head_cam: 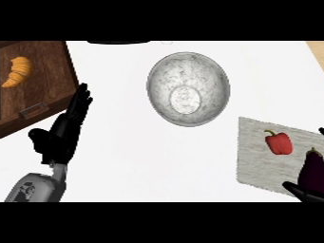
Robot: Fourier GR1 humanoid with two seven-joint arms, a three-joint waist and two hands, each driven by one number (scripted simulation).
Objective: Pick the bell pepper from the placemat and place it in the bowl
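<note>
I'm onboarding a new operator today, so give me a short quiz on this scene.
1. True or false: the bell pepper already lies in the bowl.
2. What lies beside the pepper on the placemat? A) eggplant B) carrot C) spoon
3. Fill in: the croissant lies in the wooden ____.
Key: 1 false; 2 A; 3 tray.

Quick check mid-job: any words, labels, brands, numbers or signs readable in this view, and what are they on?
No readable text in the head view.
Left forearm: dark marks on the grey casing, too blurred to read.
Bowl, placemat, bell pepper, eggplant, wooden tray, croissant: no writing shows on any of them.
</note>
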